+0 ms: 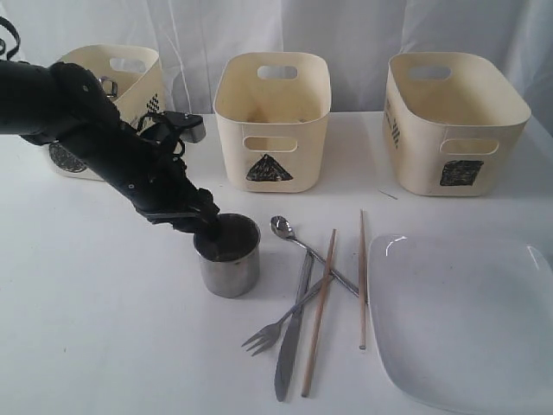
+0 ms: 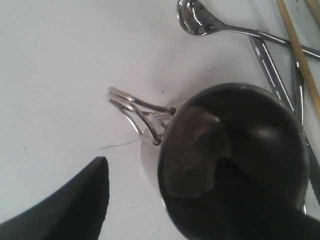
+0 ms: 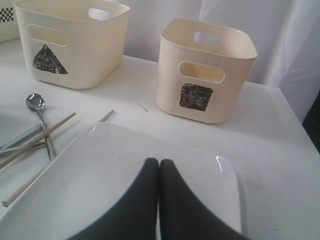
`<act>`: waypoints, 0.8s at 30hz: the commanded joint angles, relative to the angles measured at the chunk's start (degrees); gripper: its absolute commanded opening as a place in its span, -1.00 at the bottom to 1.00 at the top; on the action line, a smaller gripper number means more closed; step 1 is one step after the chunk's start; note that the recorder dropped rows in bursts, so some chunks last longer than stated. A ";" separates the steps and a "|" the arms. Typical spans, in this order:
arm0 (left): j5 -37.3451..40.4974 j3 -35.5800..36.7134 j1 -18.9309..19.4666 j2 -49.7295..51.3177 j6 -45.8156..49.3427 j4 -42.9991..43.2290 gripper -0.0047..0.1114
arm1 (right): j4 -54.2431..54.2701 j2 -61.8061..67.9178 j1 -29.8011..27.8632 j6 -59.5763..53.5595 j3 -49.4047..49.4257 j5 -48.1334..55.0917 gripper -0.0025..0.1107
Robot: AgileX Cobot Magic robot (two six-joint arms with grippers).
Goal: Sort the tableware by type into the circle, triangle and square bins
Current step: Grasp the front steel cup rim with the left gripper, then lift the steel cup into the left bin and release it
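A steel mug (image 1: 229, 259) stands on the white table, its wire handle (image 2: 135, 107) showing in the left wrist view. My left gripper (image 1: 207, 223) (image 2: 164, 162) is open astride the rim, one finger inside the mug (image 2: 240, 130) and one outside, apart from the wall. A spoon (image 1: 282, 227), fork (image 1: 268, 333), knife (image 1: 289, 354) and two wooden chopsticks (image 1: 320, 311) lie crossed beside it. The large white square plate (image 1: 467, 320) lies at the right. My right gripper (image 3: 159, 165) is shut and empty above the plate (image 3: 100, 165); the exterior view does not show it. No bowls are in view.
Three cream bins stand along the back: the circle bin (image 1: 130, 78), partly behind my left arm, with something metallic inside, the triangle bin (image 1: 272, 121) and the square bin (image 1: 454, 121). A white curtain hangs behind them.
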 commanded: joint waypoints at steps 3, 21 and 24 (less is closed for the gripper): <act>-1.62 0.28 -1.38 3.09 -0.54 -1.08 0.07 | -0.02 -0.37 0.02 0.26 0.28 -0.55 -0.96; -6.30 -5.30 9.72 -17.31 -19.85 37.12 -0.91 | -0.02 -0.37 0.02 0.26 0.28 -0.55 -0.96; -11.51 -8.81 13.28 -17.71 -19.85 37.12 -0.91 | -0.02 -0.37 0.02 0.26 0.28 -0.55 -0.96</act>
